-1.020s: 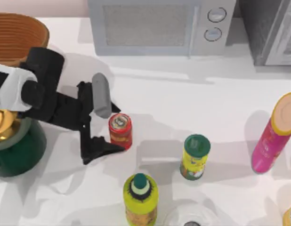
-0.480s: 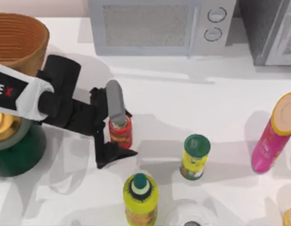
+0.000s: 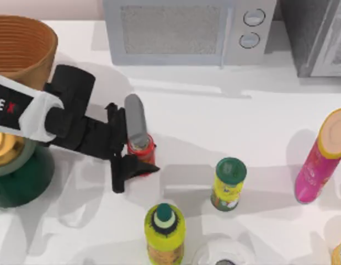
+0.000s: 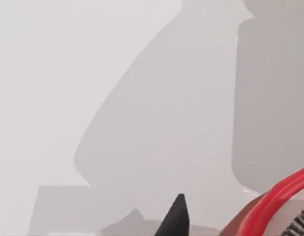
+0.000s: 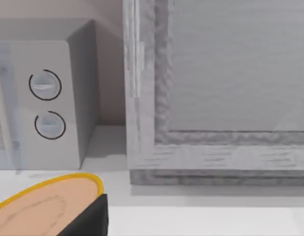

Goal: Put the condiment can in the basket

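The left end effector (image 3: 138,153) is closed around the condiment can (image 3: 143,150), one finger (image 3: 135,120) on the far side of the can and the other finger (image 3: 132,168) on the near side, both touching it. The can stands upright on the counter (image 3: 214,121), well apart from the basket (image 3: 21,47), which is behind the arm at the counter's far left corner. In the left wrist view the can's red rim (image 4: 277,204) is very close. I cannot tell the state of the right end effector.

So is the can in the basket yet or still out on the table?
Out. The can stands upright on the table, between the left claw's fingers, well apart from the basket.
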`<state>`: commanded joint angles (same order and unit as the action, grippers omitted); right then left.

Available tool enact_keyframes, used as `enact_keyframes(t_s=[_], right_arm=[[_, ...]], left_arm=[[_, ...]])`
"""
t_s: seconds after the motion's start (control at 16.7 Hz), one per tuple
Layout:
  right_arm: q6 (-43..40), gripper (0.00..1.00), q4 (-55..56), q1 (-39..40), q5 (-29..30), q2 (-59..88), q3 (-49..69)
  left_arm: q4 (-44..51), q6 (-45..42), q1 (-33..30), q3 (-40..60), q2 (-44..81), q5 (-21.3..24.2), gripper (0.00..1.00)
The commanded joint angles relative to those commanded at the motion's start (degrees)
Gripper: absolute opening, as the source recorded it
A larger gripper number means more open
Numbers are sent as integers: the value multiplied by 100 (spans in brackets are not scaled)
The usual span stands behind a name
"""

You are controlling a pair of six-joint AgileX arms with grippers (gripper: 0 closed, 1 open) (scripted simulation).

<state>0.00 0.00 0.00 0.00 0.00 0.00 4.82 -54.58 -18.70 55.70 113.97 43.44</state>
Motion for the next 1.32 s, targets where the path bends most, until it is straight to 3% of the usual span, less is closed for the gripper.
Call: enact_keyframes(t_s=[0.24, 0.3, 0.9, 1.14, 1.32], right_arm=[[0, 100, 0, 0, 0, 0, 0], [0, 100, 0, 0, 0, 0, 0], [0, 100, 0, 0, 0, 0, 0], [0, 100, 0, 0, 0, 0, 0], [0, 100, 0, 0, 0, 0, 0]], left_arm=[[0, 0, 0, 0, 0, 0, 2], [0, 0, 0, 0, 0, 0, 0], [19, 43, 26, 72, -57, -38, 0], [224, 593, 223, 736, -463, -385, 0], [636, 1506, 584, 1469, -898, -977, 0]])
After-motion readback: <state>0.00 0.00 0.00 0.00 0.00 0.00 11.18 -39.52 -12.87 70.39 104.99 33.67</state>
